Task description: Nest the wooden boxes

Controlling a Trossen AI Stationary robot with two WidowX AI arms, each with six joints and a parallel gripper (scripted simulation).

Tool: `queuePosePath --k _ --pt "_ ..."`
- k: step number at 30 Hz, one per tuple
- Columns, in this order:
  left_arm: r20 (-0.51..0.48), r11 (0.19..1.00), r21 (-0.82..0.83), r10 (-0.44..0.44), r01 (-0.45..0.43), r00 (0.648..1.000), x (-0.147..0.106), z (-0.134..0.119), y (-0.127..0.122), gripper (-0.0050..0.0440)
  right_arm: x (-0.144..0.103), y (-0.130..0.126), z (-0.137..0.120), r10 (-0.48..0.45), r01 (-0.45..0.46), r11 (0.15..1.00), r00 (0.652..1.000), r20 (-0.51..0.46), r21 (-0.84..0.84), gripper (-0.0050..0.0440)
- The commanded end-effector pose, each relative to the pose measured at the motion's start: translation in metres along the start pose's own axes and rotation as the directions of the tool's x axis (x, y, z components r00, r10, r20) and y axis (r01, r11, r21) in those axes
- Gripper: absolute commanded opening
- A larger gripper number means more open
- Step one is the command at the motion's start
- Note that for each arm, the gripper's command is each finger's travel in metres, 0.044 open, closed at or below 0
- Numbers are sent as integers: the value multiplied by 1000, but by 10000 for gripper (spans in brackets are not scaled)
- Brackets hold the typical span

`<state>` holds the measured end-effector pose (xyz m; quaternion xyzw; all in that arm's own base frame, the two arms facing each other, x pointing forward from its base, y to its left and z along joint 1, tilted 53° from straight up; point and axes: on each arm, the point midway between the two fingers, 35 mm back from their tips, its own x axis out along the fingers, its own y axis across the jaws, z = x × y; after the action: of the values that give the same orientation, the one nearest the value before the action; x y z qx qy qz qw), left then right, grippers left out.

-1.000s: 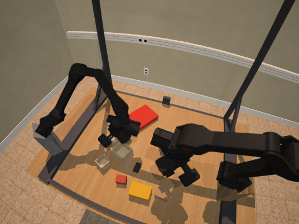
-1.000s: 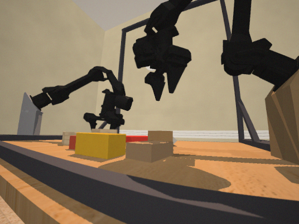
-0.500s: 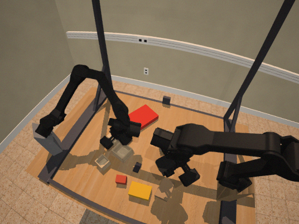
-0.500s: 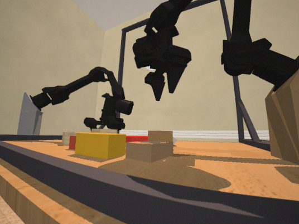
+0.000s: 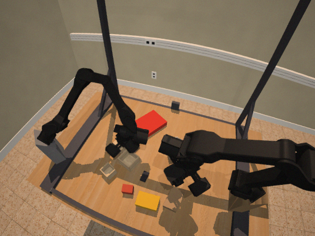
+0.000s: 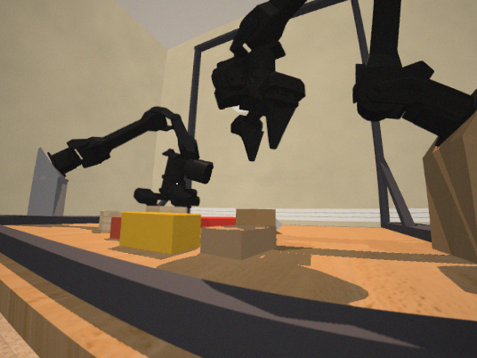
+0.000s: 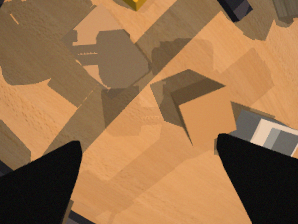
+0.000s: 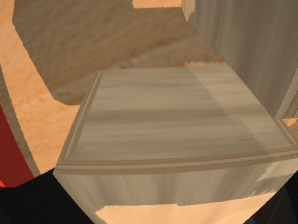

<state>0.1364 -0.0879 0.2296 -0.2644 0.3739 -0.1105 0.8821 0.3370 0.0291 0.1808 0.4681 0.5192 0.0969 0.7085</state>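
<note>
Large box: pale, open side up, the biggest of the boxes near the right gripper [image 5: 121, 149] [image 6: 165, 198] [image 8: 150, 205]. The large box [image 5: 129, 167] [image 6: 166, 209] stands upright just beside that gripper; nothing shows inside it.
Middle box: squarely between the right gripper's fingers, filling its wrist view. The middle box [image 8: 170, 120] shows a flat face edged with pale lines; its opening cannot be made out.
Small box: open side up, just beyond the large box from the right gripper. The small box [image 5: 109, 175] [image 6: 106, 221] appears to hold nothing.
Right gripper: fingers well apart, astride the middle box; whether they clamp it cannot be told.
Left gripper: fingers wide apart above the table; the left gripper [image 5: 188, 181] [image 6: 262, 153] [image 7: 150, 145] carries nothing.
Step in hand: taking the middle box, by judgement. Best closed evenly on opposite walls, raised clear of the large box's rim, turned mouth up if needed, squared and lowered flat. A skewed grip could jam it or shove its neighbour.
Left for later: the small box, last in.
</note>
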Motion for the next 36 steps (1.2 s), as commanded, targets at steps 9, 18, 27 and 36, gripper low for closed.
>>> queuePosePath --k 9,18,27,36 --pt "8 1000 0 -13 13 1000 -4 1 -1 400 -2 2 0 5 -5 1000 1000 8 -7 269" --pt "8 1000 0 -13 13 1000 -4 1 -1 400 -9 3 -8 3 -2 1000 994 105 -11 101" --pt "8 1000 0 -13 13 1000 -4 1 -1 400 -11 3 -16 6 -4 1000 967 253 -8 -2" --pt "8 1000 0 -13 13 1000 -4 1 -1 400 -11 2 -22 8 -6 1000 928 372 -7 -5"
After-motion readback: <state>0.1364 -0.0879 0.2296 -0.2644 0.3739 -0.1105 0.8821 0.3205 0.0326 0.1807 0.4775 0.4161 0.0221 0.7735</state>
